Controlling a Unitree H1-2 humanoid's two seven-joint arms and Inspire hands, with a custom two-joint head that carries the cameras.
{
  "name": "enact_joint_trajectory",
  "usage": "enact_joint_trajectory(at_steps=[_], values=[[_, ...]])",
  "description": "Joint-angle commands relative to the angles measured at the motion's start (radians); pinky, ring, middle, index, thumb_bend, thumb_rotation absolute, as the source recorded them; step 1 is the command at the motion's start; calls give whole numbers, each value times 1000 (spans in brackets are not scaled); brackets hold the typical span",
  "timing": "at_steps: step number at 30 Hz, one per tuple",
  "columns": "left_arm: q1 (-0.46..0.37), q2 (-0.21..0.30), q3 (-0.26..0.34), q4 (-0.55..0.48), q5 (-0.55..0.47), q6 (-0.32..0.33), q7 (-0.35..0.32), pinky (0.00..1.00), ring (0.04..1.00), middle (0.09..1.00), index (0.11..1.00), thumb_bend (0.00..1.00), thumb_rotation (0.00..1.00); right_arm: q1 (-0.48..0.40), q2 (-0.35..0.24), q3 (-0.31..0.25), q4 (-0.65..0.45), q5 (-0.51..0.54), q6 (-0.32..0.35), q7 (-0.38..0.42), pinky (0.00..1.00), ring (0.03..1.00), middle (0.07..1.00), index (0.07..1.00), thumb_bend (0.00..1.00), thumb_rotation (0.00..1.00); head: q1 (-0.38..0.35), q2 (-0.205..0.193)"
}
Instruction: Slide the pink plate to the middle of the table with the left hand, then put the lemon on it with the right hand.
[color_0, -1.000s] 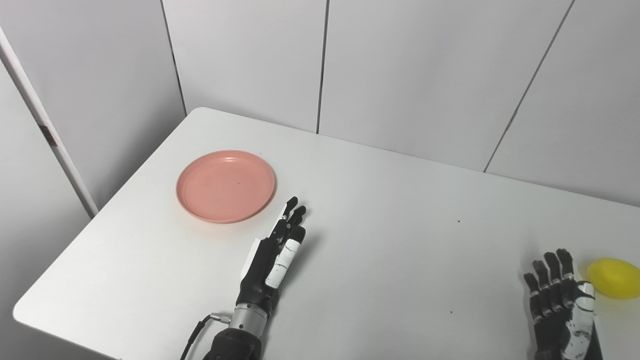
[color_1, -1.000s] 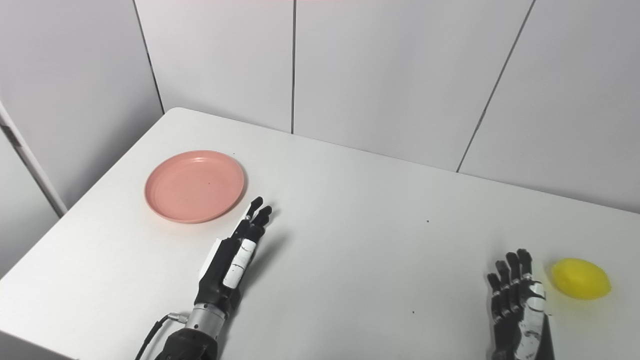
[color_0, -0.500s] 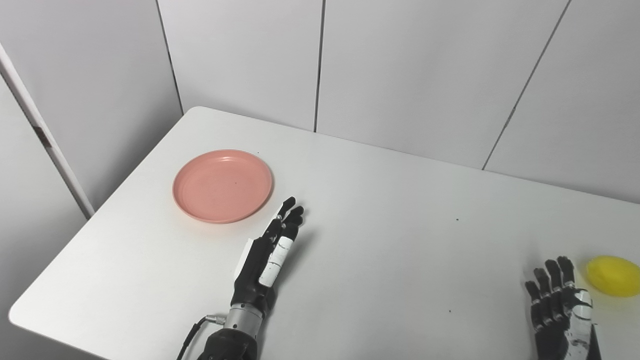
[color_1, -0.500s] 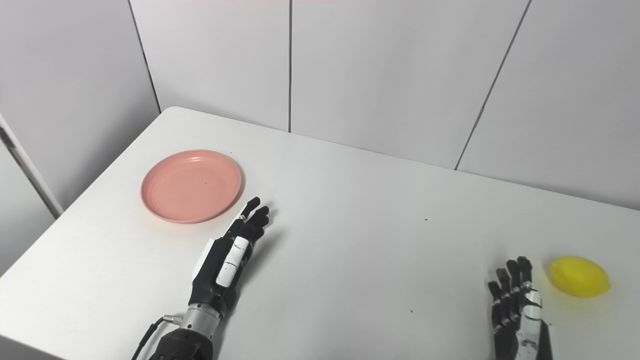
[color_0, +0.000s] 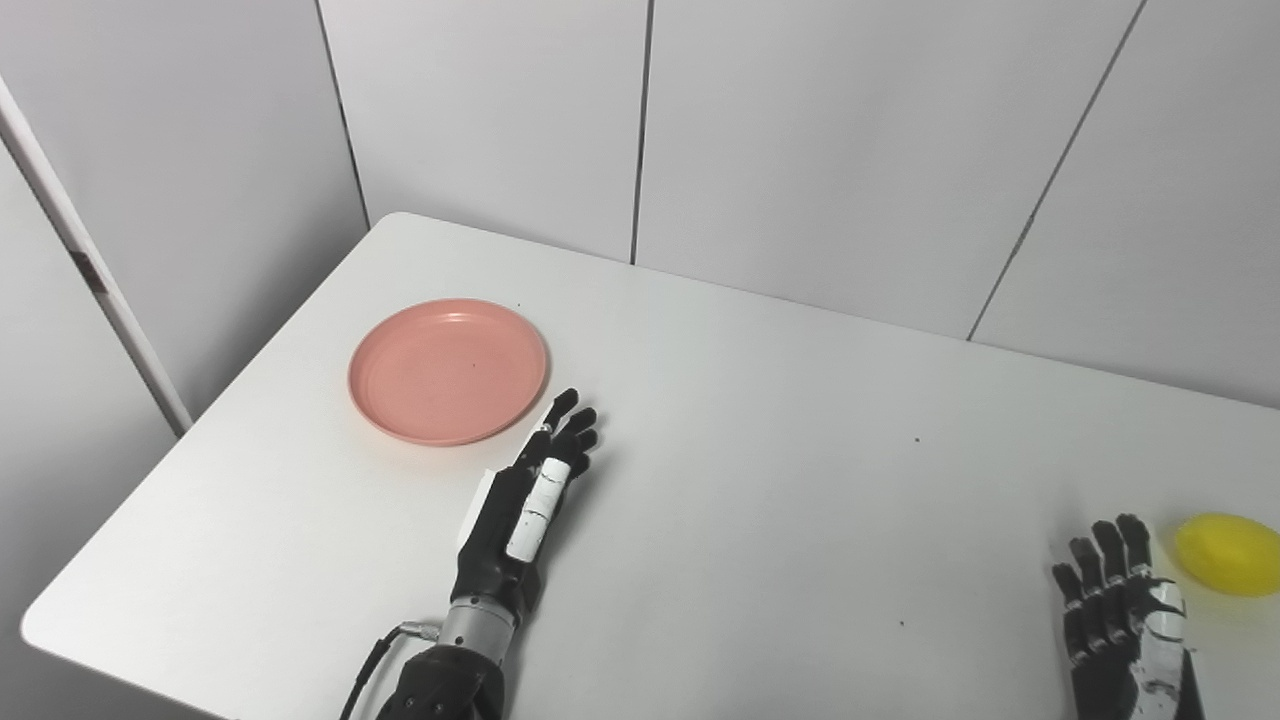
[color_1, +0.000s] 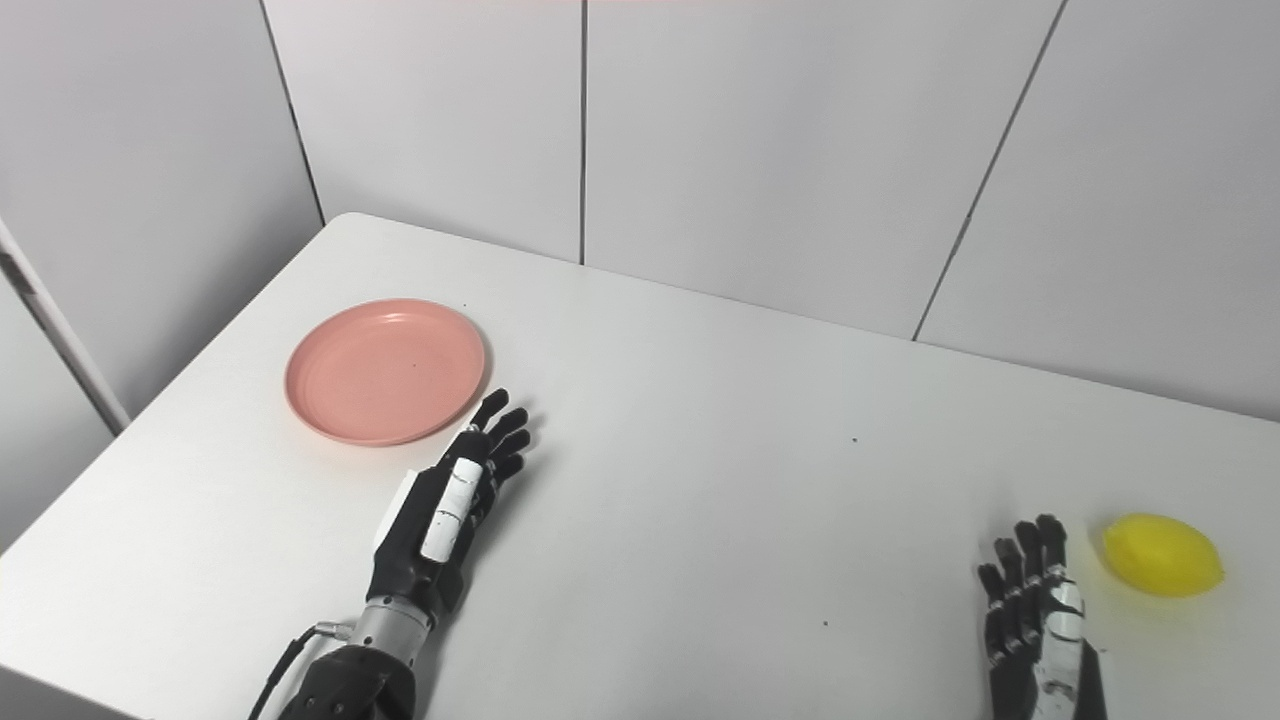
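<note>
A pink plate (color_0: 447, 370) lies empty on the left part of the white table (color_0: 760, 420). My left hand (color_0: 522, 503) is open, fingers stretched toward the plate's near right rim, their tips a short gap from it and not touching. A yellow lemon (color_1: 1163, 554) rests on the table at the far right. My right hand (color_1: 1035, 629) is open just left of the lemon, fingers pointing up and holding nothing; the picture's bottom edge cuts off its wrist.
Grey wall panels (color_0: 820, 130) stand close behind the table's far edge. The table's rounded left edge (color_0: 120, 520) drops off beside a slanted white post (color_0: 90, 270). A black cable (color_0: 365, 675) trails from my left wrist.
My left hand has drifted left and turned its fingertips closer to the plate's rim. My right hand has sunk slightly toward the bottom edge. Plate and lemon have not moved.
</note>
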Motion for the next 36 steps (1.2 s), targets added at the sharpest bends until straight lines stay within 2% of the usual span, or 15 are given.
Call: enact_joint_trajectory(at_steps=[1,4,11,20,25,29,31,36], values=[[-34,9,3,-59,9,4,-12,916,913,921,924,907,888,35,15,7,30,3,1,1,1000,1000,1000,1000,602,974,0,1],[-57,25,3,-91,13,35,-22,912,912,923,929,915,903,33,19,4,33,3,-3,-1,1000,1000,1000,1000,589,962,3,1],[-133,52,37,-188,-69,181,-47,952,930,938,944,921,905,30,24,4,39,18,-5,7,1000,1000,1000,1000,560,935,-1,-7],[-228,84,92,-280,-155,353,-40,956,915,923,940,899,925,26,40,3,55,7,-18,-3,1000,1000,1000,1000,552,918,-11,-18],[-291,136,116,-266,-280,361,23,985,927,929,950,914,914,23,45,2,64,5,-26,-1,1000,1000,1000,1000,552,910,-16,-21],[-355,210,152,-209,-419,361,107,919,899,912,927,920,922,20,46,0,74,4,-32,2,1000,1000,1000,1000,575,889,-14,-25],[-390,254,175,-173,-468,361,118,862,864,900,923,928,930,21,46,0,74,3,-35,3,1000,1000,1000,1000,573,887,-16,-27],[-452,326,203,-111,-482,361,112,863,869,884,890,950,914,21,50,-4,74,10,-30,4,1000,1000,1000,1000,591,861,-18,-26]])
